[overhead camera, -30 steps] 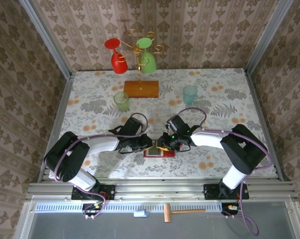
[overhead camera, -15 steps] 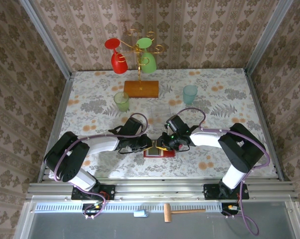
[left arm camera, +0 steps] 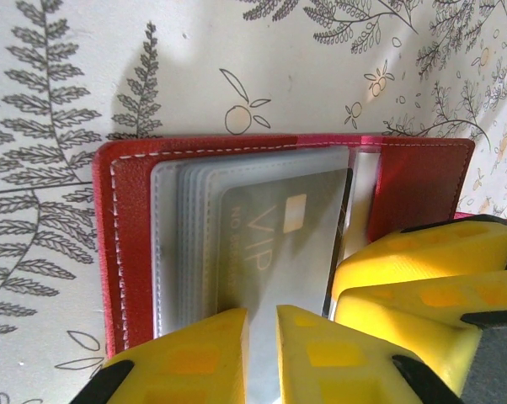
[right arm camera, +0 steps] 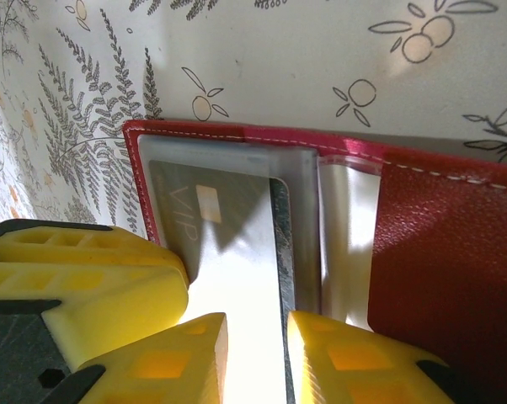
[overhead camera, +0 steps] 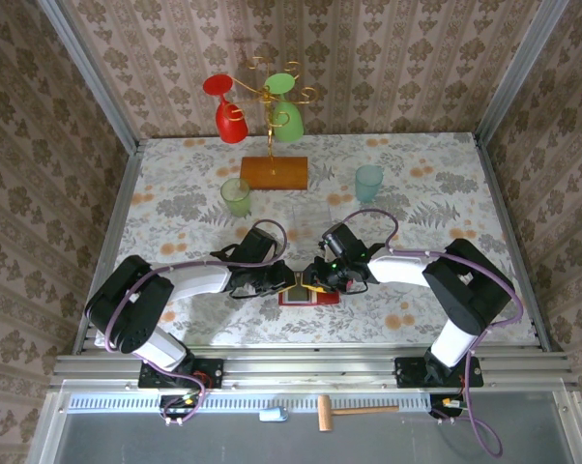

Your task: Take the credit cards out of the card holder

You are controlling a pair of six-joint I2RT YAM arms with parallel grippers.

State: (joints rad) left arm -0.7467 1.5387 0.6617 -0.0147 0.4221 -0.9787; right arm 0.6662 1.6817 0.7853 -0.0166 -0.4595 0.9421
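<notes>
right arm [overhead camera: 446,275] drawn slightly inward within the last second, left arm [overhead camera: 175,285] unmoved; both reach low to mid-table [overhead camera: 417,193]. open holder [overhead camera: 308,298] lies flat there, no card freed yet. sleeved card [left arm camera: 279,236] lies under the left gripper's parted fingers; right gripper [right arm camera: 258,324] straddles its edge, grip not determinable.

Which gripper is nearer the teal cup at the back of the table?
Right. The right gripper is at the card holder, toward the arms from the teal cup and to its left. The left gripper is beside it, further left, so farther from the cup.
</notes>
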